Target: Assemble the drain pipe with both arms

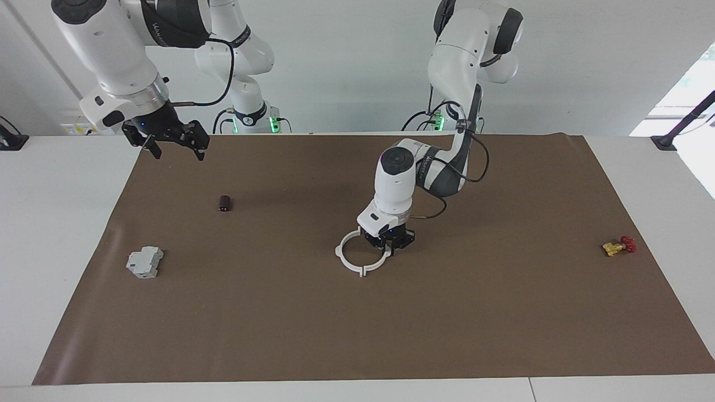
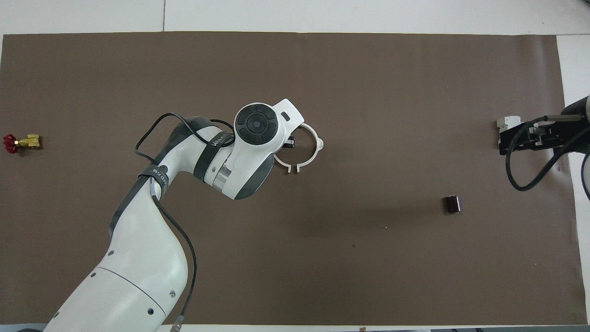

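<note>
The drain pipe lies on the brown mat as two thin white arcs that nearly form a ring. One arc lies free, toward the right arm's end. My left gripper is down at the mat, shut on the other arc. In the overhead view the left arm's wrist hides most of that arc. The arcs' ends farther from the robots stand a narrow gap apart. My right gripper hangs open and empty in the air over the right arm's end of the mat.
A grey blocky box and a small dark cylinder lie toward the right arm's end. A red-and-brass valve lies at the left arm's end.
</note>
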### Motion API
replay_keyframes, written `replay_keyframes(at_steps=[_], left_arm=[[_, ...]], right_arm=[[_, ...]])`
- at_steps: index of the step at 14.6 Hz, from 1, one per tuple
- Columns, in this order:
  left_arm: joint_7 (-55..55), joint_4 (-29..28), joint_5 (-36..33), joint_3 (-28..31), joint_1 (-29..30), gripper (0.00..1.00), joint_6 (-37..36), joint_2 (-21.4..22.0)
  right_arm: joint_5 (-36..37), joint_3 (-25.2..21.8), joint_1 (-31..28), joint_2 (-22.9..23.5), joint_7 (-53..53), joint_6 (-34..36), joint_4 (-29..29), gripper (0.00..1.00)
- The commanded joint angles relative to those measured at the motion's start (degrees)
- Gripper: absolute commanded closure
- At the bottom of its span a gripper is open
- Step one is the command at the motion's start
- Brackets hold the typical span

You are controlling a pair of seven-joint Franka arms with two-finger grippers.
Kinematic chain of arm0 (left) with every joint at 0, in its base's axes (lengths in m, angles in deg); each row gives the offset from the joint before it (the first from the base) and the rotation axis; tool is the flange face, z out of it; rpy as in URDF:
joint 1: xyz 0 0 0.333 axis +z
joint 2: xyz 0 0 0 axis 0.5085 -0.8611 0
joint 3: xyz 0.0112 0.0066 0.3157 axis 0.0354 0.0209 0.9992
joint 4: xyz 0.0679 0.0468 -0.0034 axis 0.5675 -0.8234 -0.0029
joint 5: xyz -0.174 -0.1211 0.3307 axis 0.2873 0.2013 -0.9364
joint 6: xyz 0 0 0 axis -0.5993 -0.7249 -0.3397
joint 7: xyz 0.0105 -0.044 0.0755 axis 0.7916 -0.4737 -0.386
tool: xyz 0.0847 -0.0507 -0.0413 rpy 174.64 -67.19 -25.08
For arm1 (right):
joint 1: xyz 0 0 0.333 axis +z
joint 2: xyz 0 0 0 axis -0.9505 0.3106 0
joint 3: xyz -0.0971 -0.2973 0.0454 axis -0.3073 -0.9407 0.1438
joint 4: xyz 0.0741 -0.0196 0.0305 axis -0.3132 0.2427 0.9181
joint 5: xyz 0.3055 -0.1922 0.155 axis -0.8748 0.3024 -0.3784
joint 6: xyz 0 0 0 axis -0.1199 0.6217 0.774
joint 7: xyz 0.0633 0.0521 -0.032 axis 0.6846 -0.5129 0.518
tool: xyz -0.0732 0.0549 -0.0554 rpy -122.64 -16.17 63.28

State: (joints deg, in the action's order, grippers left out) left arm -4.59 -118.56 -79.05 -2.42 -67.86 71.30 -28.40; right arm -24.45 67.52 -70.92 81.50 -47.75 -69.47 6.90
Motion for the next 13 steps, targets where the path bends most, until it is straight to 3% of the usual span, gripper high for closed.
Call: replay_keyframes(at_steps=[1,13], left_arm=[[-3.5,-1.3,0.8,0.7,-0.9,1.0,-0.2,1.0],[-8.5,-0.7,0.8,0.6,-1.8,1.0,-1.6,1.1]], right_arm=[[-0.2,0.0,-0.5,-0.6,2.1,-0.6,0.9,0.0],[-0.1,0.0,-0.5,-0.7,2.1,-0.9,0.9,0.0]])
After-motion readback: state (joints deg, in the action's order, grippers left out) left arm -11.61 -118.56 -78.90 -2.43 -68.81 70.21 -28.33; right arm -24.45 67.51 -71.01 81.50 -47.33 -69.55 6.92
